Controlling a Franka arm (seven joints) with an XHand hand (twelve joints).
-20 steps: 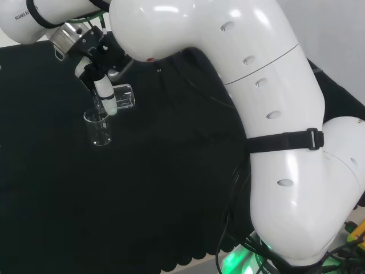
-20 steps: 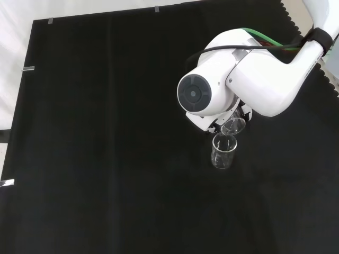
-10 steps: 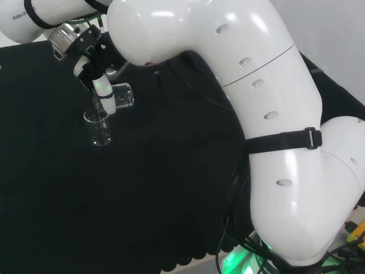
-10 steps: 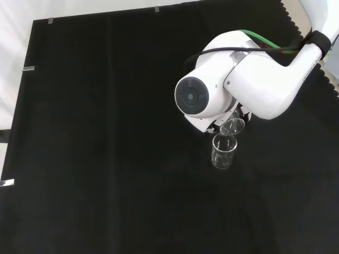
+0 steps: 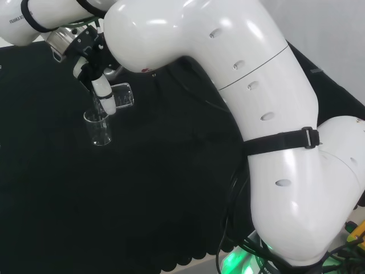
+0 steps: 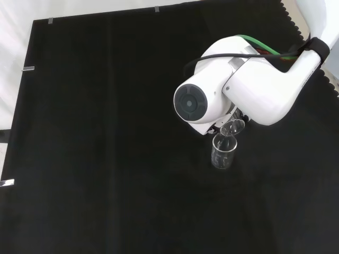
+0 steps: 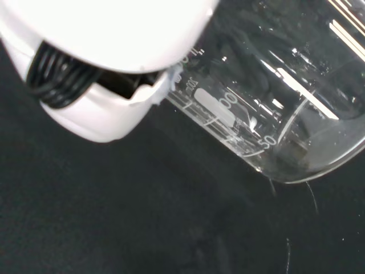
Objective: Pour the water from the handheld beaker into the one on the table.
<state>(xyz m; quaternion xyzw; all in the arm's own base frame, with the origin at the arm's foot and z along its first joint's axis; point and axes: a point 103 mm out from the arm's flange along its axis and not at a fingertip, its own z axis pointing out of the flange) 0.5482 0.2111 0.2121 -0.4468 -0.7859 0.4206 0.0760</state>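
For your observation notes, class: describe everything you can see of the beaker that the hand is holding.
The handheld beaker is clear glass with white printed graduation marks on its wall. It is tipped far over, almost on its side, with its mouth lowered over the rim of the upright beaker on the table. The hand grips it, white fingers curled against its wall. In the front view its round rim shows just above the standing beaker's mouth. Whether the two rims touch, or water is flowing, cannot be told.

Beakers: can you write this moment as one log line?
step: pouring | hand: holds tilted beaker | its lip: over standing beaker | standing beaker: upright on cloth | water: cannot tell
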